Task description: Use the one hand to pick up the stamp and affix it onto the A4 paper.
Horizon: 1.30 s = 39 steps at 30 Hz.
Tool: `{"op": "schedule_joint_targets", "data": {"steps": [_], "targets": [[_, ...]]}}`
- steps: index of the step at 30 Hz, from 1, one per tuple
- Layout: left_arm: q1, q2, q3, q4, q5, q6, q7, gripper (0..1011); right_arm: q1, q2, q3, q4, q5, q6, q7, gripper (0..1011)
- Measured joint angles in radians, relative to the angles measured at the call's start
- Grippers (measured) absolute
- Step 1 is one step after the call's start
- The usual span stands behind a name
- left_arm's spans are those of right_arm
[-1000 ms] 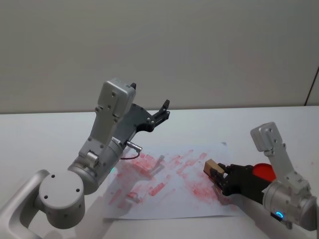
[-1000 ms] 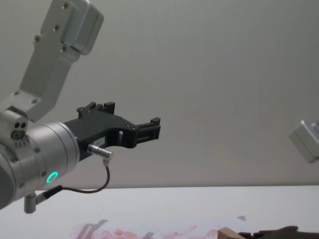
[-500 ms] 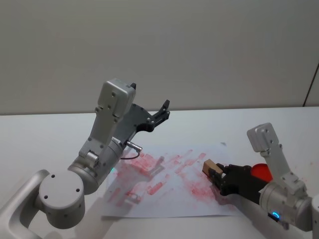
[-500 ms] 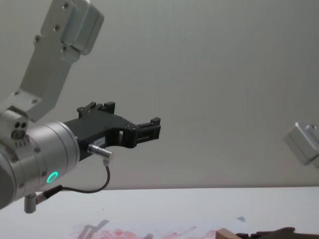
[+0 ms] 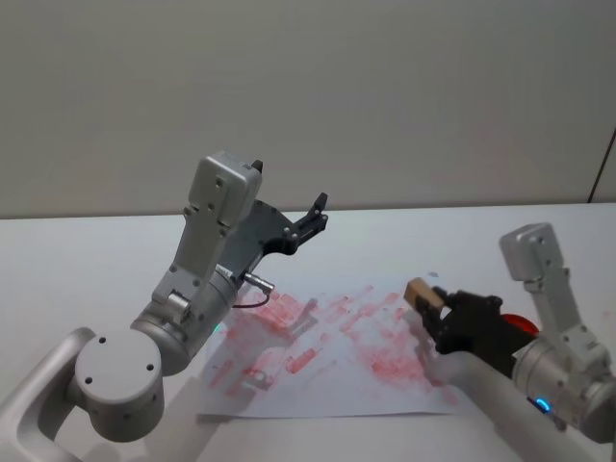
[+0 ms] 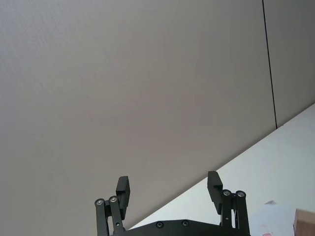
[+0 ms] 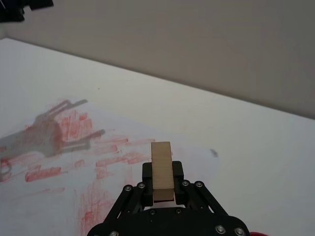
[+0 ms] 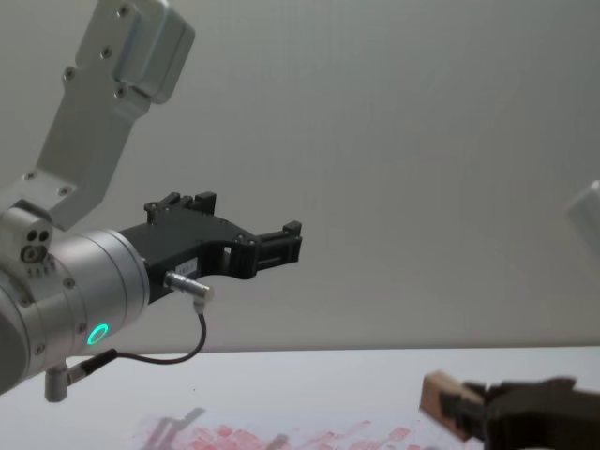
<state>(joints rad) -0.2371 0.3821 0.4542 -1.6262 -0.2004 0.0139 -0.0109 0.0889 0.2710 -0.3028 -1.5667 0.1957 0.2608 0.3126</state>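
Our right gripper [image 5: 433,306] is clamped on the stamp [image 5: 418,290], and the wooden block sticks out past the fingertips. We see it held just above the right part of the A4 paper [image 5: 327,395], at the right edge of the red marks. Our left gripper [image 5: 313,214] hangs high above the sheet's far left, jaws spread wide.

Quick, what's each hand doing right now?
Left hand: open, holding nothing.
Right hand: closed, holding the stamp.
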Motion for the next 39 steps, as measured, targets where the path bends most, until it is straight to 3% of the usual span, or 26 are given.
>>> {"op": "schedule_joint_targets", "data": {"steps": [12, 19, 30, 39], "targets": [[0.000, 0.000, 0.000, 0.000, 0.000, 0.000, 0.000, 1001, -0.081, 0.052, 0.037, -0.123, 0.044, -0.093, -0.132, 216], [0.000, 0.000, 0.000, 0.000, 0.000, 0.000, 0.000, 1001, -0.168, 0.107, 0.074, -0.210, 0.102, -0.122, -0.242, 216], [0.000, 0.000, 0.000, 0.000, 0.000, 0.000, 0.000, 1001, -0.249, 0.164, 0.115, -0.273, 0.185, -0.085, -0.310, 216], [0.000, 0.000, 0.000, 0.000, 0.000, 0.000, 0.000, 1001, -0.244, 0.173, 0.124, -0.263, 0.209, -0.034, -0.288, 216]]}}
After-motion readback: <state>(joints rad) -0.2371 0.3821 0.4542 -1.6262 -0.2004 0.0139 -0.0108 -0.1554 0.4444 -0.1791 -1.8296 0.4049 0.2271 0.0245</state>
